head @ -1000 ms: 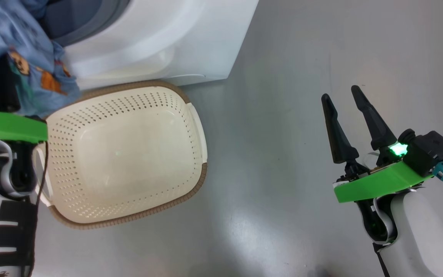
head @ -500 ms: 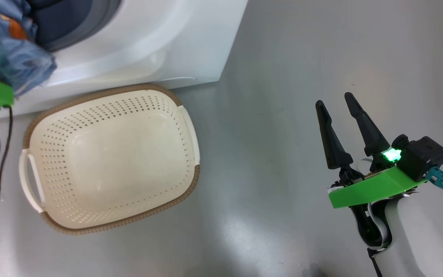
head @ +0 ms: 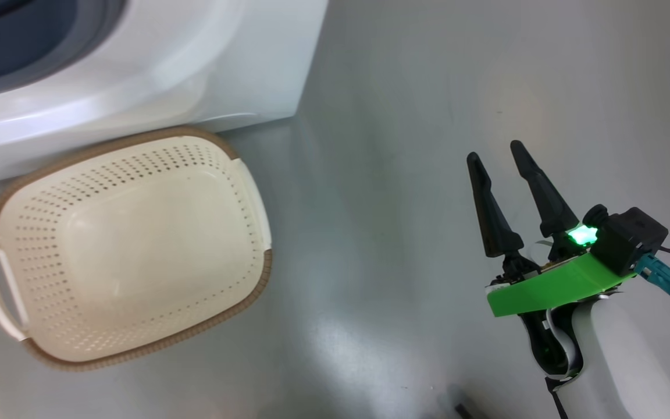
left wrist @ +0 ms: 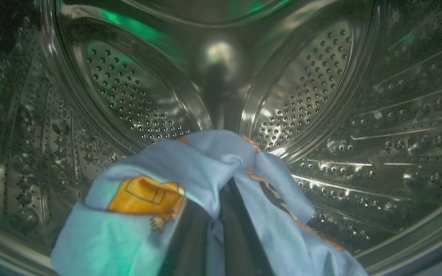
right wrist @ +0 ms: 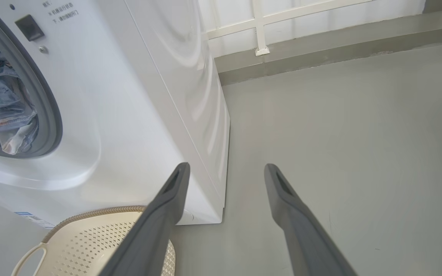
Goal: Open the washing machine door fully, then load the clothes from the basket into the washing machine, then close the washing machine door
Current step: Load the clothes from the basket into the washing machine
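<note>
Dark fingers of the left gripper (left wrist: 225,207) are clenched on the clothes (left wrist: 190,168), a bunch of light blue cloth with orange prints that drapes over both fingers and hides their tips. Gripper and cloth are inside the drum (left wrist: 313,88), whose perforated steel wall curves around them on every side, with the cloth hanging above the drum's lower wall. In the right wrist view a fold of this cloth shows through the machine (right wrist: 136,96) opening, framed by the grey ring (right wrist: 50,115). The right gripper (head: 494,150) is released, its two fingers spread with nothing between them, and it hangs over the grey floor (head: 381,174), well apart from the machine's right corner. The basket (head: 38,221) stands on the floor just before the machine's lower front edge, its brown rim close against the white front; I cannot tell whether they touch. A small blue label (right wrist: 33,218) sits low on the machine's front, above the basket's rim.
</note>
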